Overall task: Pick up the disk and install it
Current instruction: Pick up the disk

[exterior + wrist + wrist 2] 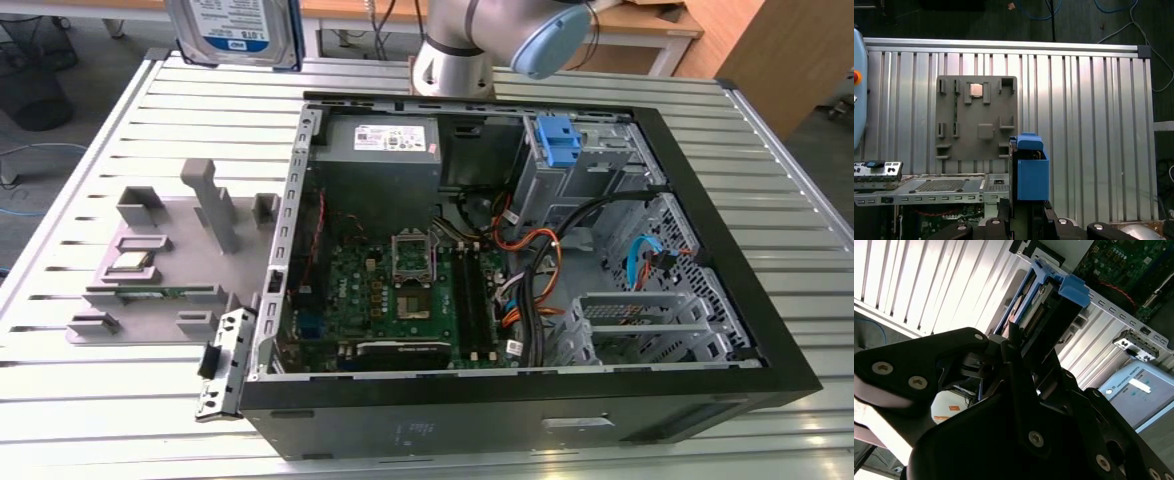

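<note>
"Blue plastic frames the disk (pixel 1030 172). In both wrist views the gripper (pixel 1021 347) has its fingers clamped on one end of it, and the blue handle end points away from them."

"Where is it against the rest?"

"Up in the air. In the exterior view it hangs at the upper left, lifted well clear of the open computer case (pixel 467 430) on the slatted table (pixel 107 420). In the first wrist view the grey parts tray (pixel 979 115) lies down on that table, with the edge of the case close under the gripper."

"So the step in hand is the carry to the case. What does doing it well take?"

"The hold looks narrow and sits at one end, so I judge a slow, level swing is needed or the disk may pivot between the fingers. Its flat faces should stay square to the bay. The blue-latched bay (pixel 558 140) near the power supply (pixel 380 140) looks a likely seat, though I cannot tell for certain."

"Risks?"

"Orange cables (pixel 514 240) loop just beside that bay. A path from above, clear of them and of the case rim, seems safest."
</note>
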You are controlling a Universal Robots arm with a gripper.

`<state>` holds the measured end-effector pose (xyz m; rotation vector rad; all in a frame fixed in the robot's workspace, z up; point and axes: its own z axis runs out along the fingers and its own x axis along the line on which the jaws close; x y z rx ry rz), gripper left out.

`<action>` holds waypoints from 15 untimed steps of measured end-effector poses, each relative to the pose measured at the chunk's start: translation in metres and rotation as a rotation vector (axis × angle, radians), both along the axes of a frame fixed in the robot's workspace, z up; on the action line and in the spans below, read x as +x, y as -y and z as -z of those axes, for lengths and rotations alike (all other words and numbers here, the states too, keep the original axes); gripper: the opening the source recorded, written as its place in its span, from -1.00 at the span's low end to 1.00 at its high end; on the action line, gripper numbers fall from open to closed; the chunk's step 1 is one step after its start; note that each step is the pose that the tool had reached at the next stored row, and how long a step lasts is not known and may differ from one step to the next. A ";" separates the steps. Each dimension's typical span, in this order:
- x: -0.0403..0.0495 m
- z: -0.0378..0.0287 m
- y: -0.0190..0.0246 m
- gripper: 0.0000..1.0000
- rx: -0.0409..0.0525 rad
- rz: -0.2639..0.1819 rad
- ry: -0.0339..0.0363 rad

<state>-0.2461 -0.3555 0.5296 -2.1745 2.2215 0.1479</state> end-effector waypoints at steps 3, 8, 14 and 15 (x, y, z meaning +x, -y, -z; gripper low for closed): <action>0.0002 0.0005 0.0000 -0.30 0.0003 0.000 0.0141; 0.0098 0.0006 0.0000 -0.30 0.0003 0.000 0.0143; 0.0318 0.0007 0.0000 -0.30 0.0003 0.000 0.0143; 0.0363 0.0007 0.0000 -0.30 0.0002 0.000 0.0142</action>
